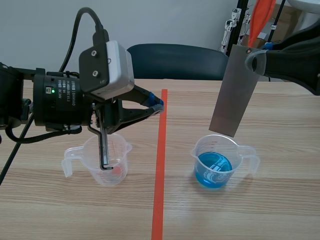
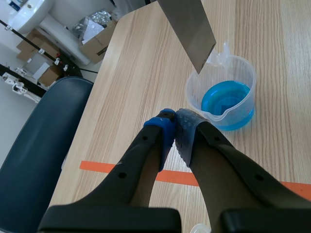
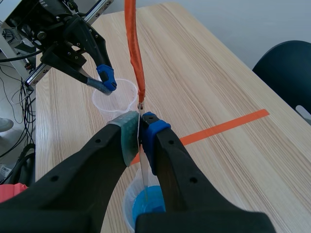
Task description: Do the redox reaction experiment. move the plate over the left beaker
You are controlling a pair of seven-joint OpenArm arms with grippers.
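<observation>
The grey metal plate [image 1: 235,90] hangs tilted in the upper right of the scene view, and the right jaws are closed on its top edge. Its lower corner is just above the rim of the blue-liquid beaker [image 1: 216,161] at lower right. The left jaws, closed on nothing, are raised near the clear beaker [image 1: 107,167] at lower left. An orange tape line [image 1: 159,170] on the counter [image 1: 280,210] runs between the beakers.
</observation>
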